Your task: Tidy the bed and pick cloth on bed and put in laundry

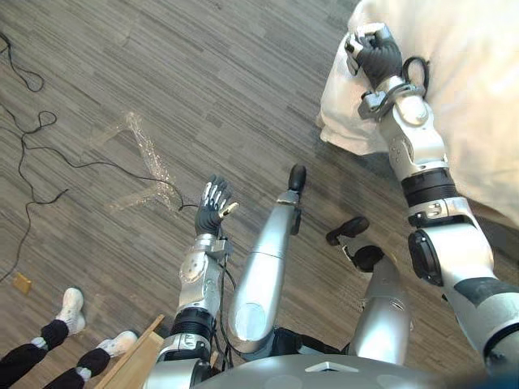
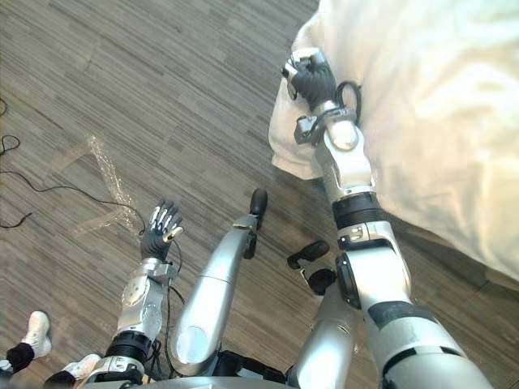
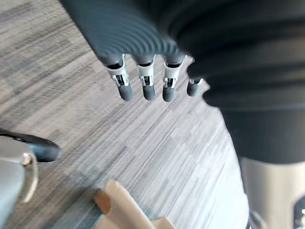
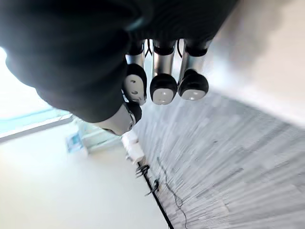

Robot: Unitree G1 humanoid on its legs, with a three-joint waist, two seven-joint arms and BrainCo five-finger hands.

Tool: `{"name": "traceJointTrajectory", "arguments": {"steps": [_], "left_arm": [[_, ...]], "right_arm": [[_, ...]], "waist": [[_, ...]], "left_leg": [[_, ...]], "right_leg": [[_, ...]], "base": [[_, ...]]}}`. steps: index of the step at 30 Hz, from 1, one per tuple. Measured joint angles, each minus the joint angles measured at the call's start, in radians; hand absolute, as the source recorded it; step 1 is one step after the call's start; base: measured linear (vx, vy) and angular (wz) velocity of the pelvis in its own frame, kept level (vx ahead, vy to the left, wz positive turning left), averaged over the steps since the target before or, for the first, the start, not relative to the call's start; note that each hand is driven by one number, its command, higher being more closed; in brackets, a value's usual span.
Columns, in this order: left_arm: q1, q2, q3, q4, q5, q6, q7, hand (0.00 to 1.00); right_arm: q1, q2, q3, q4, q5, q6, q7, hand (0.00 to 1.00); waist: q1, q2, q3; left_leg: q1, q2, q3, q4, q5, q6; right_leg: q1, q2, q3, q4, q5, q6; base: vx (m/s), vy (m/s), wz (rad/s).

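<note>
A white bed cover [image 1: 478, 97] fills the upper right, and its corner hangs toward the wooden floor. My right hand [image 1: 379, 57] is moving fast over the cover's edge. In the right wrist view its fingers [image 4: 164, 88] are curled with no cloth between them; the floor and the white cover show past them. My left hand [image 1: 211, 212] hangs over the bare floor, well left of the bed. Its fingers [image 3: 143, 86] are straight and hold nothing.
A person's legs with white shoes [image 1: 73, 308] stand at the lower left, beside a light wooden edge [image 1: 134, 361]. A crumpled strip of clear plastic [image 1: 146, 158] and thin black cables [image 1: 32, 138] lie on the floor to the left.
</note>
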State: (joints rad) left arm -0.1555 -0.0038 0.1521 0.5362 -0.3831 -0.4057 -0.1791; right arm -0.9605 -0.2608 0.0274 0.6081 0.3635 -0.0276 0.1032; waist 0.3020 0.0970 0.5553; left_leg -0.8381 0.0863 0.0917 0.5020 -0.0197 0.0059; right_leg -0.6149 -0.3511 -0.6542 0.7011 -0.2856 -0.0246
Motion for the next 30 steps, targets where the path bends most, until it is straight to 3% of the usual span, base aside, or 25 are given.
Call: {"name": "traceJointTrajectory", "arguments": {"steps": [3,7,10,11,15,16,18,20,22,23,26,28,30], "left_arm": [[0.0,-0.043,0.028,-0.004,0.001,-0.001,0.013,0.0],[-0.001,-0.061,0.034,-0.004,0.002,-0.004,0.027,0.0],[0.006,-0.06,0.038,-0.004,0.002,-0.001,0.042,0.0],[0.012,-0.057,0.035,-0.005,0.002,0.004,0.056,0.0],[0.044,-0.007,-0.005,-0.003,0.003,0.034,0.067,0.0],[0.063,0.027,-0.027,-0.003,0.003,0.048,0.066,0.0],[0.088,0.069,-0.06,-0.002,0.015,0.077,0.065,0.0],[0.139,0.109,-0.082,-0.003,0.082,0.098,0.072,0.0],[0.167,0.125,-0.083,-0.003,0.12,0.11,0.076,0.0],[0.212,0.148,-0.083,0.01,0.216,0.144,0.086,0.0],[0.244,0.169,-0.082,0.142,0.29,0.164,0.113,0.0],[0.254,0.173,-0.068,0.171,0.293,0.158,0.116,0.0],[0.264,0.183,-0.058,0.212,0.296,0.121,0.115,0.0]], "right_arm": [[0.064,0.092,-0.001,0.073,0.019,-0.009,0.019,1.0],[0.223,0.148,-0.016,0.17,0.019,-0.023,0.06,1.0],[0.411,0.169,-0.016,0.204,0.019,-0.04,0.085,1.0],[0.473,0.173,-0.007,0.201,0.019,-0.057,0.093,1.0],[0.601,0.178,0.067,0.132,0.016,-0.129,0.16,1.0],[0.632,0.182,0.094,0.099,0.017,-0.153,0.198,1.0],[0.679,0.177,0.117,0.048,0.018,-0.188,0.291,1.0],[0.733,0.168,0.152,-0.03,0.064,-0.223,0.43,1.0],[0.747,0.167,0.171,-0.07,0.095,-0.233,0.496,1.0],[0.76,0.167,0.203,-0.131,0.159,-0.237,0.612,1.0],[0.744,0.171,0.23,-0.189,0.255,-0.227,0.723,1.0],[0.719,0.178,0.23,-0.196,0.294,-0.219,0.742,1.0],[0.634,0.182,0.228,-0.196,0.348,-0.194,0.74,1.0]], "waist": [[-0.036,0.0,-0.001],[-0.07,-0.006,-0.003],[-0.122,-0.009,-0.004],[-0.146,-0.014,-0.006],[-0.188,-0.052,-0.026],[-0.199,-0.074,-0.04],[-0.202,-0.091,-0.048],[-0.203,-0.111,-0.058],[-0.203,-0.121,-0.064],[-0.202,-0.136,-0.076],[-0.201,-0.156,-0.101],[-0.198,-0.157,-0.102],[-0.193,-0.156,-0.102]], "left_leg": [[0.007,0.013,0.028,0.001,0.003,0.004],[0.049,0.016,0.069,-0.021,0.007,0.008],[0.133,0.019,0.101,-0.045,0.006,0.008],[0.184,0.02,0.115,-0.066,0.006,0.007],[0.315,0.035,0.156,-0.139,0.006,-0.008],[0.344,0.037,0.159,-0.168,0.013,-0.023],[0.396,0.039,0.154,-0.218,0.029,-0.035],[0.463,0.049,0.15,-0.27,0.039,-0.045],[0.496,0.053,0.153,-0.294,0.045,-0.046],[0.543,0.055,0.164,-0.32,0.052,-0.042],[0.586,0.055,0.175,-0.328,0.043,-0.041],[0.606,0.051,0.178,-0.326,0.037,-0.035],[0.626,0.045,0.186,-0.325,0.033,-0.033]], "right_leg": [[-0.006,-0.003,0.013,0.012,-0.008,-0.003],[0.001,-0.007,0.047,0.008,-0.006,-0.001],[0.062,0.0,0.069,-0.02,0.002,0.006],[0.1,0.006,0.079,-0.037,0.008,0.009],[0.181,0.044,0.126,-0.102,0.024,0.017],[0.201,0.059,0.129,-0.128,0.028,0.022],[0.252,0.09,0.123,-0.186,0.042,0.028],[0.325,0.128,0.117,-0.263,0.066,0.033],[0.358,0.143,0.117,-0.3,0.083,0.032],[0.408,0.162,0.119,-0.354,0.104,0.035],[0.469,0.177,0.125,-0.416,0.129,0.046],[0.495,0.175,0.124,-0.43,0.135,0.052],[0.52,0.172,0.13,-0.446,0.144,0.059]], "base": [[0.03,-0.097,-0.06],[0.07,-0.087,-0.17],[0.09,-0.079,-0.25],[0.05,-0.07,-0.3],[0.01,-0.086,-0.5],[0.04,-0.081,-0.22],[0.04,-0.056,-0.15],[0.07,-0.044,-0.09],[0.11,-0.022,-0.14],[0.12,0.014,-0.18],[0.14,0.041,-0.12],[0.1,0.063,0.01],[0.04,0.073,-0.04]]}}
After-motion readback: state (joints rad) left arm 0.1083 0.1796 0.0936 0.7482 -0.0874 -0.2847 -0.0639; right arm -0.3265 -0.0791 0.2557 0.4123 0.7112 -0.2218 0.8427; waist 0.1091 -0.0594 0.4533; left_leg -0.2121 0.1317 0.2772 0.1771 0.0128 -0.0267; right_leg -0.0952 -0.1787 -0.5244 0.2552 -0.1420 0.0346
